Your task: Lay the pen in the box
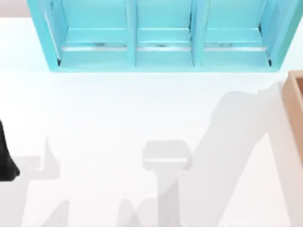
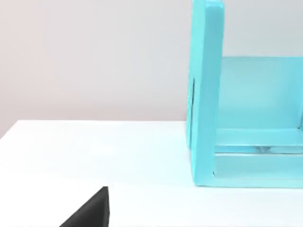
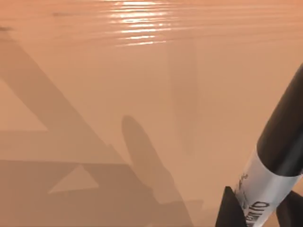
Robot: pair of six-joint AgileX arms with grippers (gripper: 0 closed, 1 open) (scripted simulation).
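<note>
Right gripper (image 3: 258, 210) is clamped on the pen (image 3: 279, 156) at its white printed barrel, holding it over the box (image 1: 294, 101) and its orange-brown floor at the table's right edge. Pen looks light, stiff and slick, so mid-barrel is probably the best hold. Left arm (image 1: 5, 158) is parked at the left edge; can't tell its finger state.

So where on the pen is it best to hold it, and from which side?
Grip the white middle barrel of the pen, one finger on each side, as the right gripper does over the box floor. The barrel is slim and straight, so a mid-length pinch should balance it. The left gripper is parked at the table's left.
</note>
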